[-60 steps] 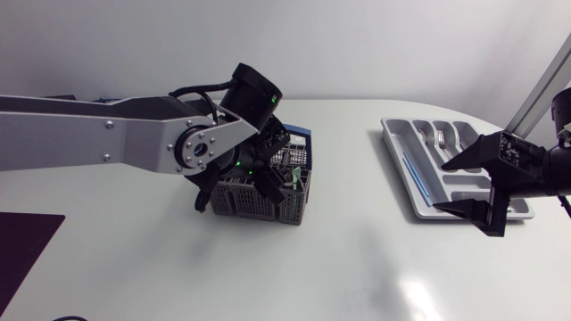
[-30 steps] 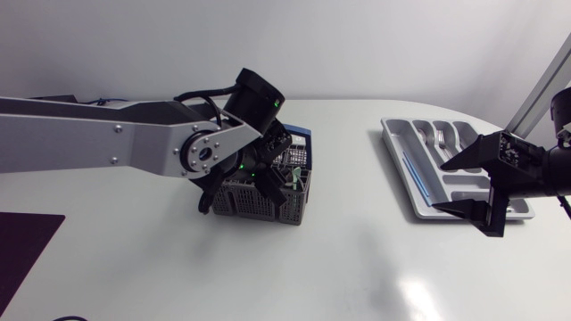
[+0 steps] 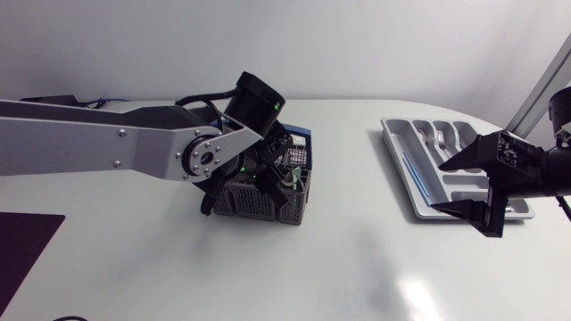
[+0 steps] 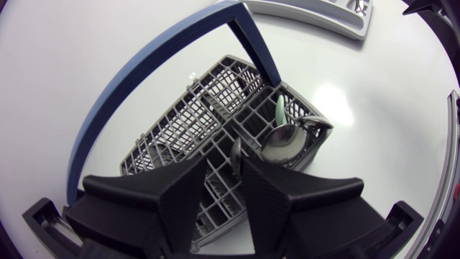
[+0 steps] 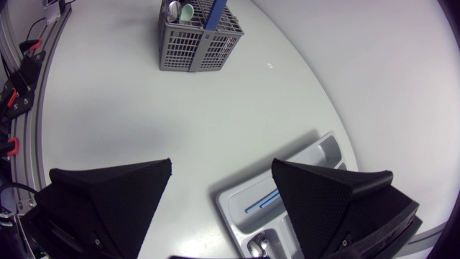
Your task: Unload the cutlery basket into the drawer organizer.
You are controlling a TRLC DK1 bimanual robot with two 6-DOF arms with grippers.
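Unloading partway done, at a guess: steel forks and a blue-handled piece already in the pale grey plastic drawer organizer at upper right of the white tabletop. Steel spoon and green-handled utensil left in the grey mesh cutlery basket with blue hoop handle, centre left. Left jaws narrowly parted above the basket, gripping nothing; right jaws spread wide, empty, over the organizer. Since a second ago, left arm sunk slightly toward the basket, right arm unmoved.
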